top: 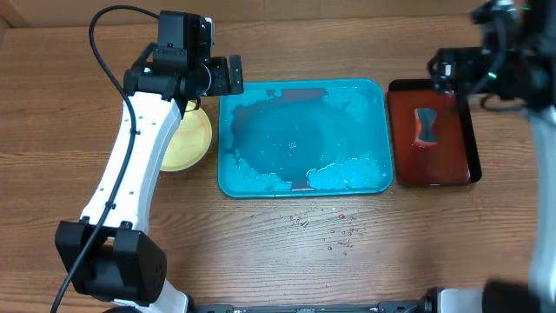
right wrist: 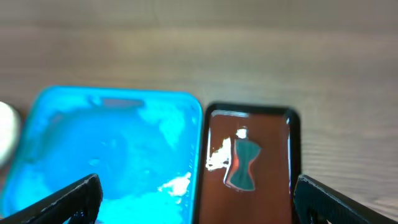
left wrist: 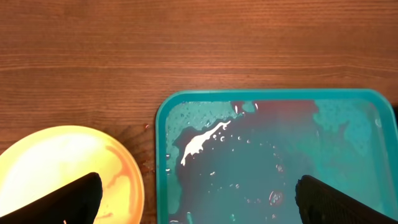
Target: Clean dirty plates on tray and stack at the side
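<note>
- Plates [top: 195, 139]: I can only make out a pale yellow one, lying flat on the table [top: 391, 252] just left of the tray [top: 304, 83]. My left arm covers part of it, so I can't tell whether others are stacked under it.
- In the left wrist view that plate looks wet, with a faint orange-red streak curving round the inside. Its edge sits close to the tray's left rim but isn't touching it.
- The tray is in the middle of the table and holds murky water. There's white foam along the near edge and a reddish tint toward the far edge.
- My left gripper [left wrist: 199, 205] is spread wide with nothing in it. It hangs over the tray's far left corner, with one finger above the plate and the other above the tray.
- My right gripper [right wrist: 199, 199] is also wide apart and holding nothing. It's up over the far end of the red tray [top: 474, 130].
- The red tray sits just right of the blue one, and an hourglass-shaped teal sponge [top: 426, 127] lies in it.
- A few dark red drops [top: 334, 230] are scattered on the wood in front of the blue tray.
</note>
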